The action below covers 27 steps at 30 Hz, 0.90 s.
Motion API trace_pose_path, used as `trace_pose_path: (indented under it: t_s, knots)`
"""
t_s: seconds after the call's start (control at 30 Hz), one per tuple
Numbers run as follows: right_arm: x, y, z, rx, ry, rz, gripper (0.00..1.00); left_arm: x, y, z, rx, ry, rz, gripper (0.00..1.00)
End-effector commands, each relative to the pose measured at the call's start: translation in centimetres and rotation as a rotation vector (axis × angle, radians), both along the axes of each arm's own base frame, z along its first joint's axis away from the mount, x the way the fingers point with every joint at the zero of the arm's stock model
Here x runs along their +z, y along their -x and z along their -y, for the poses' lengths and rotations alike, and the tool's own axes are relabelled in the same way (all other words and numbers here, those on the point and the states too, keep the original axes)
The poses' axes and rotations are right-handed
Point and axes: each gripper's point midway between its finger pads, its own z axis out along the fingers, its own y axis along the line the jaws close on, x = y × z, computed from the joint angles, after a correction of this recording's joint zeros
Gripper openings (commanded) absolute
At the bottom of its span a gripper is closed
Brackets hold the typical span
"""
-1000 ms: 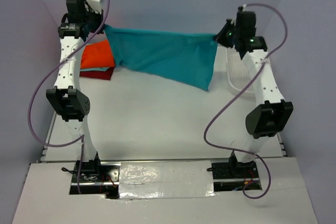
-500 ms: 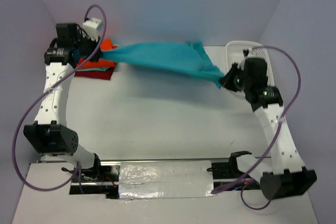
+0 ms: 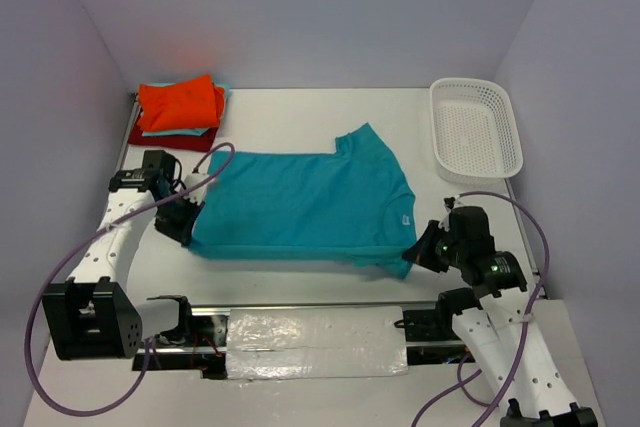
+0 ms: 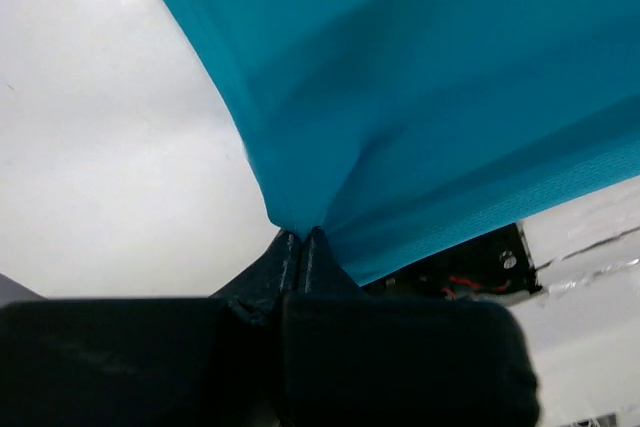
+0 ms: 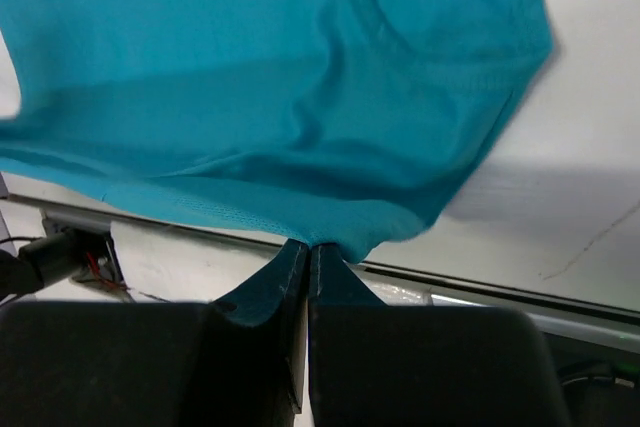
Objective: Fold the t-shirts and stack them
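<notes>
teal-blue t-shirt (image 3: pixel 300 202) stretched between both grippers, its near edge held up off the desk (image 3: pixel 300 127), small white neck label (image 3: pixel 403 217) too small to read, left hand (image 3: pixel 183 222) clenched on its near-left corner, right hand (image 3: pixel 418 250) clenched on its near-right corner, folded orange shirt (image 3: pixel 180 105) far left

A: Pictured from above: how many t-shirts?
B: Four: one teal t-shirt (image 3: pixel 300 202), one orange t-shirt (image 3: pixel 180 102), one mint t-shirt (image 3: pixel 176 131), one dark red t-shirt (image 3: pixel 170 141).
A: Baskets?
B: A single white basket (image 3: pixel 482 175).
A: Grippers in shot?
B: Two: left gripper (image 3: pixel 185 219), right gripper (image 3: pixel 418 250).
</notes>
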Motion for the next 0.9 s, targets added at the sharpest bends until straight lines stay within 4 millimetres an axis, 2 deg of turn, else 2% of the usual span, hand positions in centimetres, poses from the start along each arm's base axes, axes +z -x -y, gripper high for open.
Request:
trace_pose_path:
  t_s: [0.0, 0.07, 0.13, 0.17, 0.2, 0.23, 0.27, 0.3, 0.33, 0.37, 0.4, 0.47, 0.53, 0.57, 0.6, 0.63, 0.67, 0.7, 0.73, 0.77, 0.8, 0.83, 0.87]
  knots:
    - [-0.3, 0.3, 0.0, -0.025, -0.005, -0.027, 0.0, 0.2, 1.2, -2.4, -0.028, -0.125, 0.0, 0.0]
    - [-0.7, -0.1, -0.1, -0.029, -0.007, -0.046, 0.0, 0.3, 0.9, -2.4, -0.029, -0.123, 0.004, 0.0]
    - [-0.4, -1.5, -0.4, -0.015, -0.005, -0.036, 0.0, 0.2, 0.3, -2.3, -0.029, -0.113, 0.002, 0.0]
    - [-0.1, -2.2, -0.7, -0.006, -0.012, -0.02, 0.0, 0.2, -0.8, -2.3, -0.026, -0.113, 0.012, 0.0]
    - [0.8, -3.9, -1.1, 0.02, -0.011, 0.022, 0.0, 0.2, -1.6, -2.4, -0.026, -0.114, 0.008, 0.0]
    - [1.0, -4.7, -1.2, 0.025, 0.003, 0.032, 0.0, 0.5, -2.1, -2.5, -0.022, -0.119, 0.028, 0.0]
    - [1.1, -6.4, -1.3, 0.042, 0.034, 0.041, 0.0, -0.1, -2.9, -2.7, -0.015, -0.124, 0.015, 0.0]
    - [1.0, -7.0, -1.5, 0.062, 0.045, 0.04, 0.0, -0.3, -3.4, -2.8, -0.01, -0.129, 0.009, 0.0]
    - [0.8, -7.5, -1.9, 0.088, 0.056, 0.029, 0.0, -0.8, -3.9, -2.9, -0.008, -0.13, -0.011, 0.0]
    - [-0.5, -8.1, -2.3, 0.11, 0.071, -0.02, 0.0, -1.0, -4.2, -3.0, -0.006, -0.129, -0.014, 0.0]
    - [-0.5, -8.6, -2.7, 0.145, 0.082, -0.022, 0.0, -1.4, -4.4, -2.9, -0.007, -0.127, -0.022, 0.0]
    - [-1.9, -8.8, -3.1, 0.177, 0.1, -0.086, 0.0, -2.1, -4.6, -2.9, -0.01, -0.125, -0.044, 0.0]
    - [-1.9, -9.8, -3.1, 0.184, 0.115, -0.063, 0.0, -2.4, -5.5, -3.1, -0.002, -0.129, -0.026, 0.0]
    - [-1.9, -10.3, -3.1, 0.184, 0.122, -0.06, 0.0, -2.3, -6.2, -3.0, 0.002, -0.123, -0.009, 0.0]
    - [-0.1, -12.2, -3.2, 0.195, 0.129, 0.003, 0.0, -1.1, -8.5, -3.0, 0.012, -0.119, 0.062, 0.0]
    - [1.2, -14.0, -3.2, 0.197, 0.137, 0.038, 0.0, -1.0, -10.1, -2.9, 0.014, -0.106, 0.068, 0.0]
    - [0.4, -15.4, -2.8, 0.2, 0.167, -0.025, 0.0, -0.1, -12.0, -2.2, 0.021, -0.068, 0.099, 0.0]
    - [7.0, -21.0, -2.2, 0.159, 0.174, 0.123, 0.0, 4.3, -16.7, -2.2, 0.035, -0.058, 0.232, 0.0]
    - [9.9, -24.2, -1.6, 0.15, 0.193, 0.176, 0.0, 4.2, -19.9, -2.1, 0.044, -0.039, 0.224, 0.0]
    - [8.1, -27.0, -1.0, 0.144, 0.199, 0.058, 0.0, 6.4, -22.8, -1.9, 0.091, -0.006, 0.274, 0.0]
    - [20.1, -32.6, 0.6, 0.065, 0.182, 0.325, 0.0, 16.3, -28.4, -2.0, 0.118, 0.028, 0.546, 0.0]
    - [24.5, -34.9, 1.3, 0.032, 0.17, 0.412, 0.0, 16.3, -31.6, -2.3, 0.152, 0.053, 0.558, 0.0]
    - [23.0, -38.0, 1.6, -0.009, 0.112, 0.351, 0.0, 20.0, -33.4, -2.5, 0.202, 0.084, 0.669, 0.0]
